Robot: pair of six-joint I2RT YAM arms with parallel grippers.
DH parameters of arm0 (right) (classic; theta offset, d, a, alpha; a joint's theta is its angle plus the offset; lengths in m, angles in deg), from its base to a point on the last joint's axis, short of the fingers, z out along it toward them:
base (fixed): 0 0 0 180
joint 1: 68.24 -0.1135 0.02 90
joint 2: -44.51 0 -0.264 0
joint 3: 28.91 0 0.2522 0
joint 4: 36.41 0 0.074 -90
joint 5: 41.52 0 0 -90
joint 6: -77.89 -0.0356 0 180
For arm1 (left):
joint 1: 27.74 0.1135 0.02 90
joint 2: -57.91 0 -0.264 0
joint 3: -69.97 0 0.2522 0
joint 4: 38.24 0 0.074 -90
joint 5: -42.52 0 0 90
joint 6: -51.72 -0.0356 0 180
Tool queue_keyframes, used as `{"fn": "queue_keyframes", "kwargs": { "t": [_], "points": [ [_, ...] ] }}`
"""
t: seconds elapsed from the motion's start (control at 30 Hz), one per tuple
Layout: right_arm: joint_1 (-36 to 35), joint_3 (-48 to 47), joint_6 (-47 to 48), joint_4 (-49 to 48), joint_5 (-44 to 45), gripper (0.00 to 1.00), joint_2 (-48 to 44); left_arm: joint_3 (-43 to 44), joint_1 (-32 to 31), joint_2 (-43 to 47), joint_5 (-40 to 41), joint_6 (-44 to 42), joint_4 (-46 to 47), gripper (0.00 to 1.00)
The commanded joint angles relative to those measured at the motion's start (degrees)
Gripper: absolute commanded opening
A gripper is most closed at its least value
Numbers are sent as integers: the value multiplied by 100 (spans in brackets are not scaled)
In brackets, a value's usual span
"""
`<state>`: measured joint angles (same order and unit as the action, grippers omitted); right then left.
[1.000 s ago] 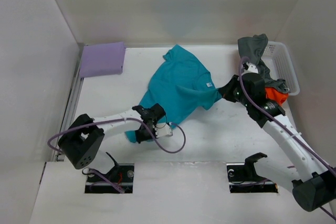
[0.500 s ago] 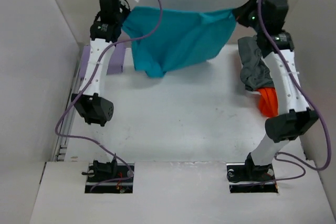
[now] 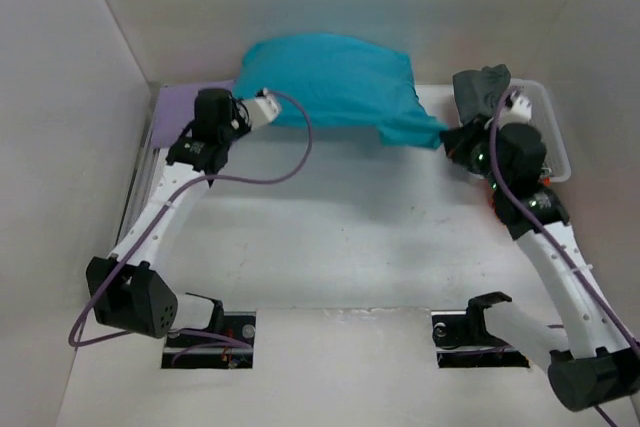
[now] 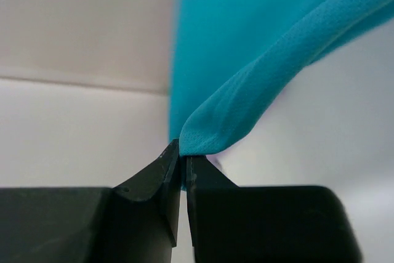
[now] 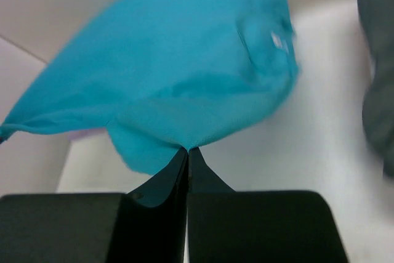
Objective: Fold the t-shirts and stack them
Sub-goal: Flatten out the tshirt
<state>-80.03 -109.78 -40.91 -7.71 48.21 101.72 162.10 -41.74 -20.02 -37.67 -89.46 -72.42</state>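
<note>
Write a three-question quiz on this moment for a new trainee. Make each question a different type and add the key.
1. True or false: the teal t-shirt lies flat on the table.
2. What holds the teal t-shirt? A) the left gripper alone. B) the right gripper alone. C) both, each shut on an edge of the cloth.
3. Short answer: which shirt is draped over the white basket at the right?

Key: 1 false, it is held up in the air and spread out. 2 C. 3 the dark grey t-shirt.
</note>
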Motion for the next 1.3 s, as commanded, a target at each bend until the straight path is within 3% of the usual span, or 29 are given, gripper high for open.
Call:
{"fn": "queue_keyframes", "kwargs": {
  "t": [0.0, 0.23, 0.37, 0.47, 0.83, 1.0, 1.27],
  "points": [
    [-362, 1345, -617, 263, 212, 1, -718, -1180, -107, 532, 48, -446, -452, 3],
    [-1741, 3510, -1891, 712, 546, 1, -1722, -3642, -660, 1069, 118, -367, -1034, 3],
    [-2454, 3916, -2323, 625, 748, 1, -1626, -4075, -863, 1157, 171, -95, -1200, 3],
    [-2587, 3969, -2350, 563, 748, 1, -1538, -4031, -854, 1210, 84, 72, -1638, 4],
    [-1656, 3679, -1516, -201, -7, 2, -616, -3443, -170, 1079, -611, 556, -1957, 6],
    [-1076, 3495, -1006, -684, -288, 1, -53, -2723, 419, 508, -1006, 591, -1720, 6],
    [-522, 3073, -575, -1265, -886, 1, 966, -2449, 534, -301, -954, 627, -1315, 6]
  ]
}}
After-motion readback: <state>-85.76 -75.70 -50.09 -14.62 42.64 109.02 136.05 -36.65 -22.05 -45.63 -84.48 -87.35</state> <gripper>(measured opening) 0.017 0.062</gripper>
